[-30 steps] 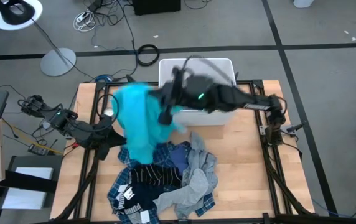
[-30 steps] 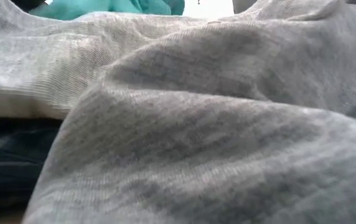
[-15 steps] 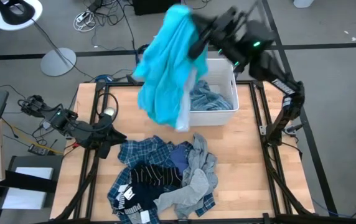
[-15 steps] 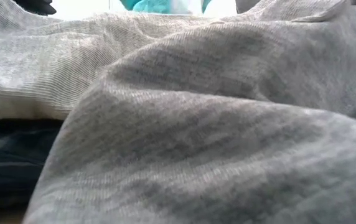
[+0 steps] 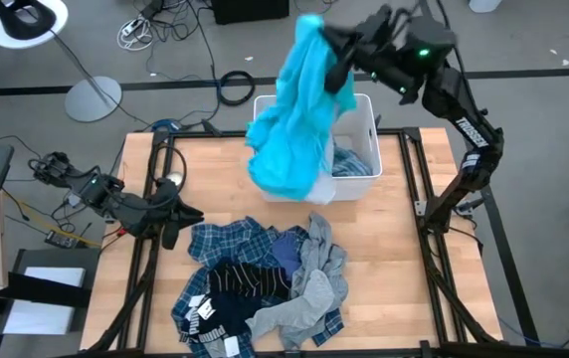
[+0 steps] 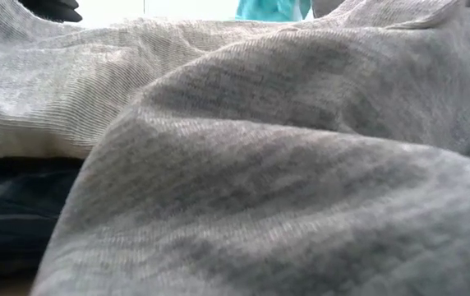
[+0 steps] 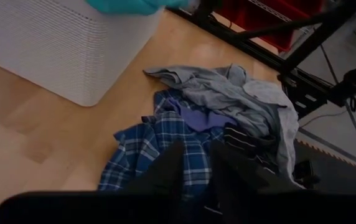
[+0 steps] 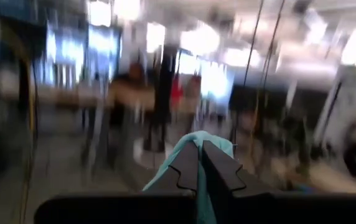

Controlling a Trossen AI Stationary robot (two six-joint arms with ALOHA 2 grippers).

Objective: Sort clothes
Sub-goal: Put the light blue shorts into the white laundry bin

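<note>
My right gripper (image 5: 336, 48) is raised high above the white bin (image 5: 362, 104) at the table's far edge and is shut on the bright turquoise garment (image 5: 294, 129). The garment also shows in the right wrist view (image 8: 193, 146) and at the top of the low view (image 6: 272, 8). A blue-grey striped garment (image 5: 349, 159) lies in the bin. On the table's near half lies a pile: the plaid shirt (image 5: 230, 244), the navy garment with white lettering (image 5: 205, 316) and the grey garment (image 5: 309, 288). My left gripper (image 5: 183, 213) waits slightly open at the table's left, beside the pile (image 7: 228, 106). My right gripper pinches a bunched upper part of the turquoise garment (image 8: 196, 142) between its two fingers. The garment hangs slack below the fingers, lifted clear of the table. Its lower end (image 5: 280, 177) hangs over the bin's left side; whether it touches the bin I cannot tell.
The grey garment (image 6: 235, 164) fills almost the whole low view. The bin's ribbed white wall (image 7: 60, 43) stands on the wood at the far side. Bare wood (image 5: 404, 249) lies to the right of the pile. Black frame rails run along the table's sides.
My right gripper has risen and swung toward the far and right edges, staying shut on the turquoise garment. The garment has been lifted clear of the pile and now hangs over the bin.
</note>
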